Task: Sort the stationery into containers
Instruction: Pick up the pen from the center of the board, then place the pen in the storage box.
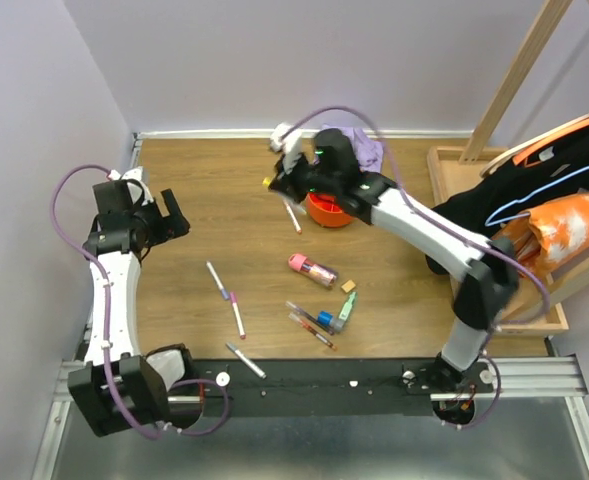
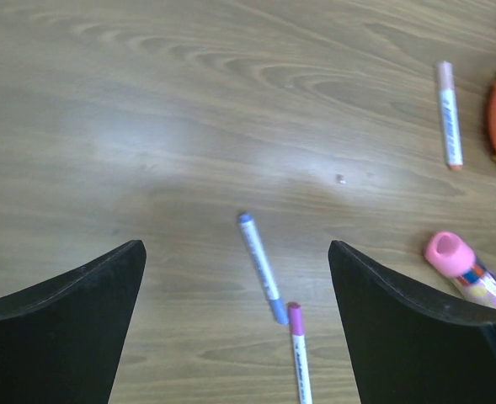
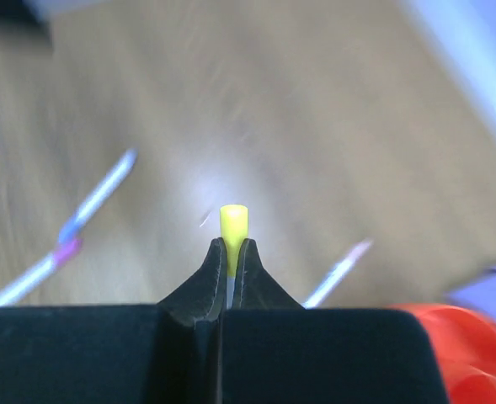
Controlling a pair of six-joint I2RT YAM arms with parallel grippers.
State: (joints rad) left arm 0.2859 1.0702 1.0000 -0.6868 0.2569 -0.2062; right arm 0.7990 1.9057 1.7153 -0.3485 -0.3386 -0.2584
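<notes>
Stationery is mostly loose on the table [image 1: 204, 190], but one piece is off it: a yellow-tipped pen [image 3: 233, 225] is pinched in the right gripper [image 3: 231, 249], whose fingers are pressed together on it. The yellow end shows, poking out just past the fingertips. The barrel is mostly hidden behind the pads, so how much of it is gripped cannot be told. The orange cup [image 3: 454, 358] sits close by, below and to the right of those fingers, with the lilac cloth [image 3: 488, 282] just beyond it.

The likeliest trouble is the hold itself. A slim round barrel caught near one end can swivel between the pads or slide out, and a pen hanging crooked would strike the rim rather than drop inside. A hard knock could shove or tip the cup, which looks light. From above, the arm covers most of the cup's mouth, so which compartment is free cannot be judged.

A white pen [image 3: 338, 272] with a pink tip lies on the table between the fingers and the cup, too low to block a carry above it. Well left of the fingers lie a blue-capped pen [image 3: 100, 195] and a pink-capped pen [image 3: 30, 273]. The left gripper [image 1: 172, 214] hangs well apart, fingers spread wide on nothing, those two pens under the gap between them and a pink tube [image 2: 462, 268] just outside one finger
</notes>
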